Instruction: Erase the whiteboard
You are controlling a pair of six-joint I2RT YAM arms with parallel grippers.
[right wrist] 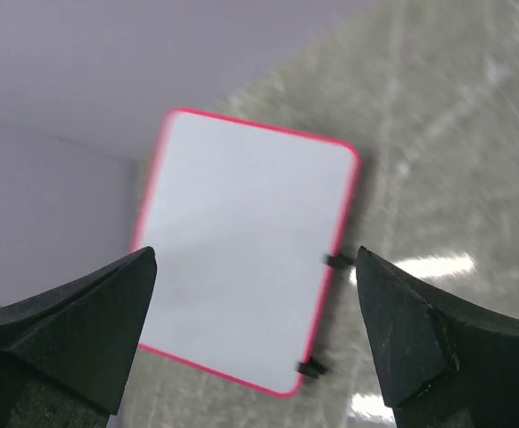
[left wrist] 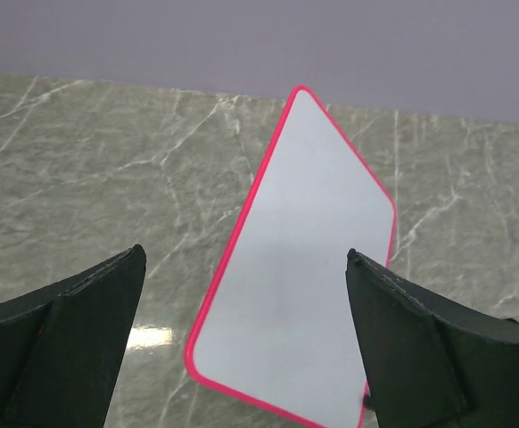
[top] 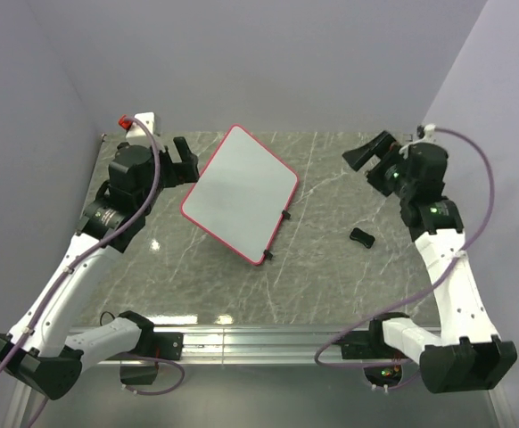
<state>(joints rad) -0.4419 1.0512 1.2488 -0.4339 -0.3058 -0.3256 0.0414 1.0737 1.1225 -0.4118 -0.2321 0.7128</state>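
The whiteboard (top: 240, 193), white with a pink-red rim and two black clip feet on its right edge, lies turned at an angle on the marble table at the back middle. I see no marks on its face. It also shows in the left wrist view (left wrist: 304, 205) and the right wrist view (right wrist: 242, 205). My left gripper (top: 186, 160) is open and empty, raised just left of the board (left wrist: 246, 252). My right gripper (top: 364, 152) is open and empty, raised to the board's right and apart from it (right wrist: 256, 252). A small dark eraser (top: 361, 237) lies on the table below the right gripper.
A red and white part of my left arm shows at the back left corner. Grey walls close the back and both sides. An aluminium rail (top: 268, 339) runs along the near edge between the arm bases.
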